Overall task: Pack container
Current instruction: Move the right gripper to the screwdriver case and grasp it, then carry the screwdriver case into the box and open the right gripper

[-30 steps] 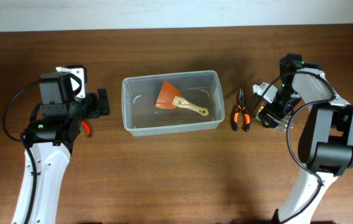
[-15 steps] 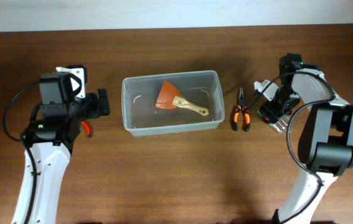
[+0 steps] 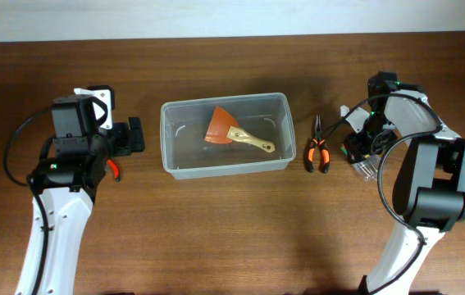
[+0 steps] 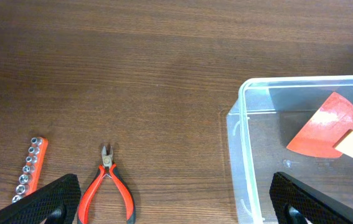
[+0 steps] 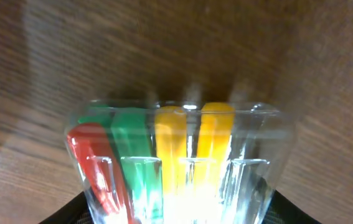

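Two risks, right jaws: the clear bit case (image 5: 176, 162) fills your wrist view between them, and I cannot tell whether they grip it. Smooth, tapered plastic could slip or tip out if you lift on a loose hold.
Just beside: the orange-handled pliers (image 3: 317, 153) lie between case and tub, so a low carry could knock them.
Container (image 3: 187, 147): at the middle of the surface (image 3: 232, 238), well apart from the right arm. It is a translucent tub with rounded corners, a thick rim and an open top. That rim could catch the case if you come in low.
Inside: an orange-bladed scraper (image 3: 220, 125) with a wooden handle; some floor is bare.
Far side, left jaws: spread wide, holding nothing, near red cutters (image 4: 106, 186) and a socket strip (image 4: 30, 168).
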### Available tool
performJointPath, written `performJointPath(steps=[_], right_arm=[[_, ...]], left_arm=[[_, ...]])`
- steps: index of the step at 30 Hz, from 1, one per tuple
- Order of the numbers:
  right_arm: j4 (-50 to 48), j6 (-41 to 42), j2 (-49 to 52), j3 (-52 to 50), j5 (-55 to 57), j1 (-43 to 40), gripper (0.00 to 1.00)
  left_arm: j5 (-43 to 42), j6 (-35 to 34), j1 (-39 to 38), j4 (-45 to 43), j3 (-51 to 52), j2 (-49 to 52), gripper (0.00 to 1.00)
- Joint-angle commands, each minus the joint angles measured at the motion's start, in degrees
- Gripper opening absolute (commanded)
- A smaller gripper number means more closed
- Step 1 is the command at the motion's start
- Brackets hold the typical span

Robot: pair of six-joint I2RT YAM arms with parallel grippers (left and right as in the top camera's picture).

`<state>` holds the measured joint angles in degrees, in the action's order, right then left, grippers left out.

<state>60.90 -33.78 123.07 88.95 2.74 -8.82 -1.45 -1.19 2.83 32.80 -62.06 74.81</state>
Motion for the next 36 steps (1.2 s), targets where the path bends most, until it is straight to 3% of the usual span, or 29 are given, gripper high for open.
performJointPath(steps=[1,12,19,25,36], right_arm=[[1.7,2.4,0.6,2.7,1.0,0.1,0.57],[18.8,9.2,0.2,25.3,0.9,1.5,0.53],[28.6,11.8,0.2,45.8,0.1,9.6,0.50],[27.6,11.8,0.2,53.8,0.0,21.2,0.49],[15.2,3.8,3.6,49.7,-4.8,41.1,0.42]], left_arm=[[0.4,-0.5,0.3,-0.2,-1.0,0.4,0.99],[0.4,-0.5,0.3,-0.2,-1.0,0.4,0.99],[0.4,-0.5,0.3,-0.2,-1.0,0.4,0.99],[0.4,-0.5,0.3,-0.2,-1.0,0.4,0.99],[0.4,-0.5,0.3,-0.2,-1.0,0.4,0.99]])
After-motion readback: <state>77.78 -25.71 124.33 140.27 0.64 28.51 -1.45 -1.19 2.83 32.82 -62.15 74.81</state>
